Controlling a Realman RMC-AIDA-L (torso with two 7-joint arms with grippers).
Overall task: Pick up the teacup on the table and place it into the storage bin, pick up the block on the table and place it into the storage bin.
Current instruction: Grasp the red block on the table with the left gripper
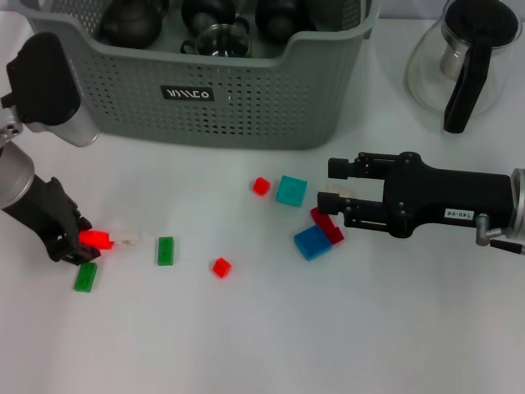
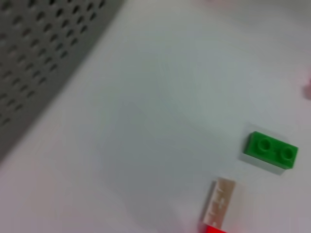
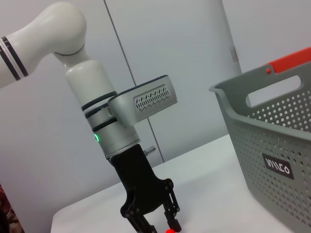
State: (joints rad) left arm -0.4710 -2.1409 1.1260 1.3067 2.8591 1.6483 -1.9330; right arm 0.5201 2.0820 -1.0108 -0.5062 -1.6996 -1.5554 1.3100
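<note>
The left gripper (image 1: 82,246) is lowered onto the table (image 1: 262,345) and is part open around a red block (image 1: 95,240), with a green block (image 1: 85,277) lying just beside it and another green block (image 1: 166,250) a little further toward the middle. The right gripper (image 1: 335,192) is held well above the table with its fingers apart and nothing between them; a red brick (image 1: 327,224) and a blue block (image 1: 312,242) are seen just below it, and a teal block (image 1: 291,190) just ahead of it. The storage bin (image 1: 246,94) is placed behind both grippers, and dark teapots (image 1: 131,25) and a glass cup (image 1: 217,39) are seen inside it.
</note>
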